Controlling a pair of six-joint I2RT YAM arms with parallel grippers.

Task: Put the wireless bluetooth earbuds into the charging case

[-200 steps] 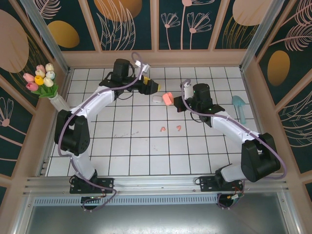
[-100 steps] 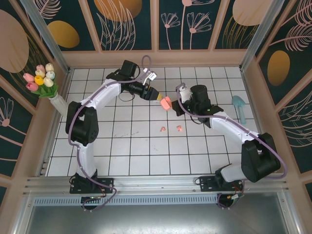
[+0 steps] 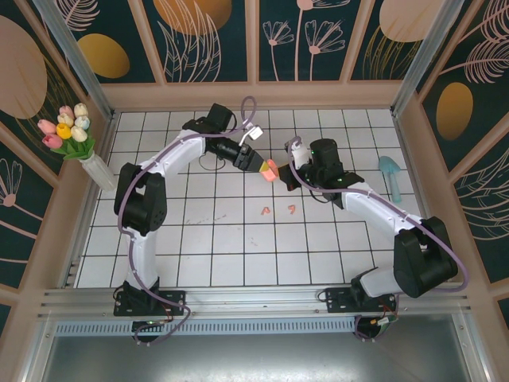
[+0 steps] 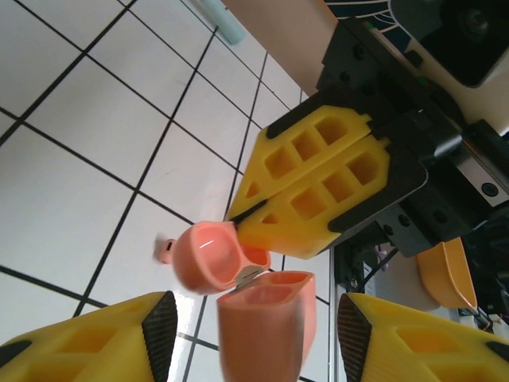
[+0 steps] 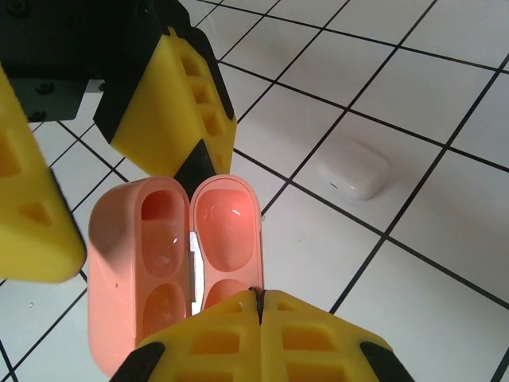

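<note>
Staged robot lab cell w/ tiled floor (image 3: 238,248), floral wall panels (image 3: 203,44), alu frame (image 3: 238,299), tulips (image 3: 65,127)

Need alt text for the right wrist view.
An open salmon-pink charging case, both wells empty, is pinched at its lid by the right hand. The left hand's yellow fingers flank it; a closed white case lies on the tiled table.

A white tiled desk (image 3: 231,255) carries a pale vase (image 3: 99,170) at its left edge, holding pink, yellow and cream tulips (image 3: 66,127). Far across the desk from the vase, by the right wall, lies a teal mushroom-shaped thing (image 3: 391,175). Behind the vase stand dark floral wall panels (image 3: 199,32) in wooden frames.
</note>
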